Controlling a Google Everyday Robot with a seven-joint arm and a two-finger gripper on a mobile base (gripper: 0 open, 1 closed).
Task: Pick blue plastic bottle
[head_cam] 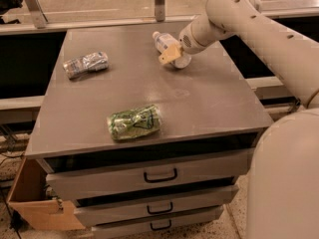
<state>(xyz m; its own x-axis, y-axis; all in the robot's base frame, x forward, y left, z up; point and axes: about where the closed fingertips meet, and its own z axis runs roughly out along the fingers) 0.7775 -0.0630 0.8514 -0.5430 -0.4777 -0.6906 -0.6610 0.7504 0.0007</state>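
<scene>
The blue plastic bottle lies on its side at the far middle of the grey cabinet top, white cap pointing to the far left. My gripper is right at the bottle's near end, low over the top, and covers part of the bottle's body. The arm reaches in from the upper right.
A crushed green can lies near the front edge. A crushed silver can lies at the far left. Drawers sit below the top. A cardboard box stands on the floor at the left. My base fills the lower right.
</scene>
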